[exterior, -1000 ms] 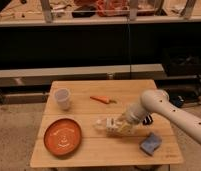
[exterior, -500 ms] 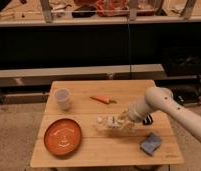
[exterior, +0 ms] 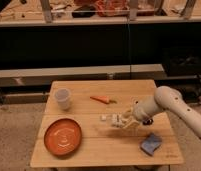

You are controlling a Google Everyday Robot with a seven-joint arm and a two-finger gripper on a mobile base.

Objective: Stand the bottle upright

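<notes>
Both fingers of the gripper (exterior: 126, 121) clamp together on the sideways bottle (exterior: 111, 119) near its base, likely to pivot it upright.

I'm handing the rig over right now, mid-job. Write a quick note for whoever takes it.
Gripper: shut on the bottle, right of centre over the table.
Bottle: lying sideways, cap end seemingly pointing left; not upright.
Nearby: cup back left, carrot behind the bottle, orange plate front left, blue sponge front right.
Done: bottle grasped.
Left: tip it upright, set it on bare wood, release.
</notes>
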